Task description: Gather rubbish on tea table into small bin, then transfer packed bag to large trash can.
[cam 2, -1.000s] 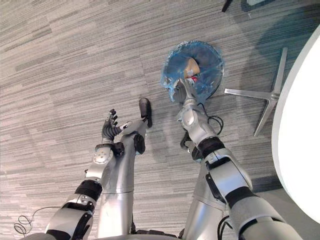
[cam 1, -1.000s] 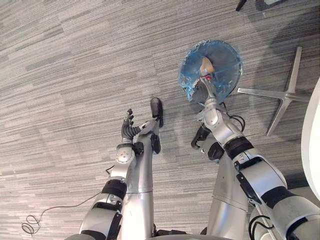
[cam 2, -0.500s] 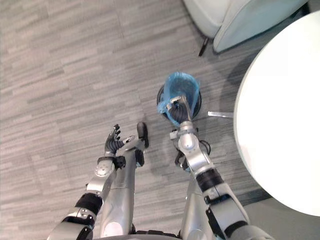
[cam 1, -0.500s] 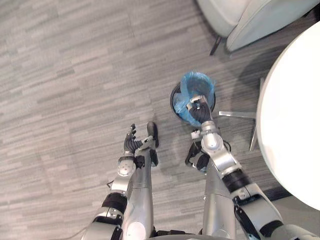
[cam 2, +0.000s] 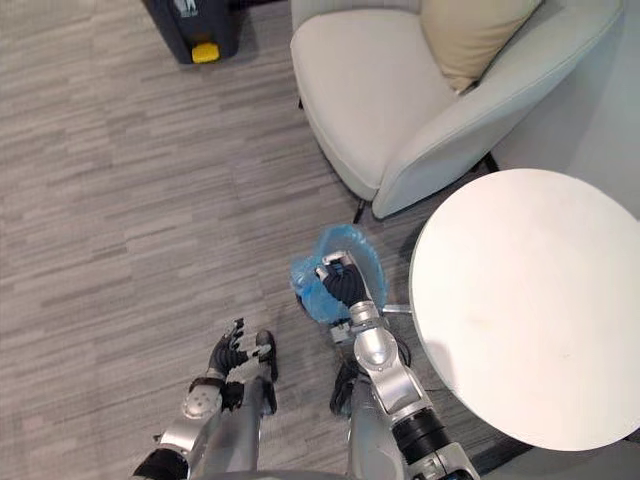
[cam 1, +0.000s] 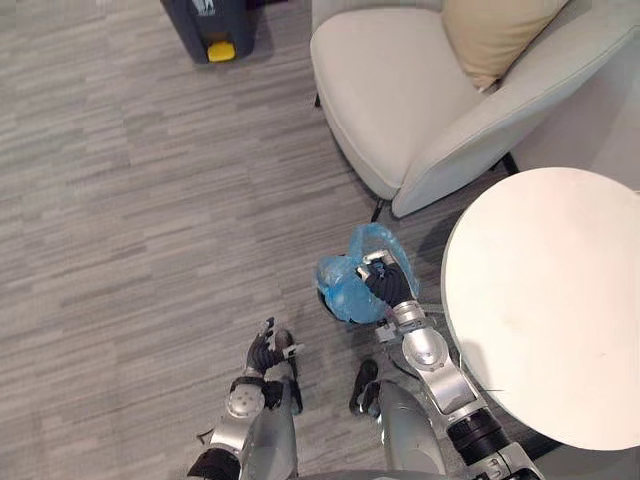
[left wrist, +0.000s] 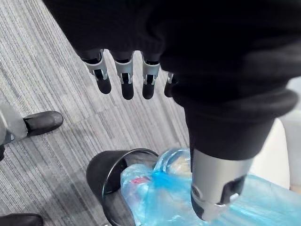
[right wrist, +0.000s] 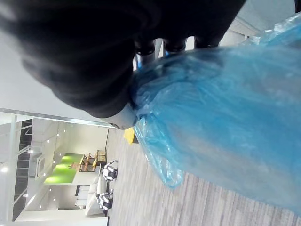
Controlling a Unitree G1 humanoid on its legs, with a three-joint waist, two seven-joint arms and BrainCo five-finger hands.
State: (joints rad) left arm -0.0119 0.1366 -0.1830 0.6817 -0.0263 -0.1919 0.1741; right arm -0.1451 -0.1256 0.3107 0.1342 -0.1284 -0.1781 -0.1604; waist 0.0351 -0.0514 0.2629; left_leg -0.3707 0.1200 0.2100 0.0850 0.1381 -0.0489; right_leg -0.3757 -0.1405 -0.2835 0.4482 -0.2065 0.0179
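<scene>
Below, grey carpet (cam 1: 120, 200), white table (cam 1: 550, 320), armchair (cam 1: 400, 90); right hand (cam 1: 386, 286) fingers (right wrist: 174, 45) round blue bag (cam 1: 343, 287), left hand (cam 1: 262, 352) slack.

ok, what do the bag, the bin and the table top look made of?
The bag: thin translucent blue plastic film, crinkled, glossy, contents showing through. The bin: black, smooth, faint sheen on the rim; probably hard plastic, possibly metal. The table top: smooth matte white; material unclear.

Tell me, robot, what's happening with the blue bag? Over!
Right hand shut on blue bag, over small black bin. Left hand open, empty. Armchair and white table close by.
</scene>
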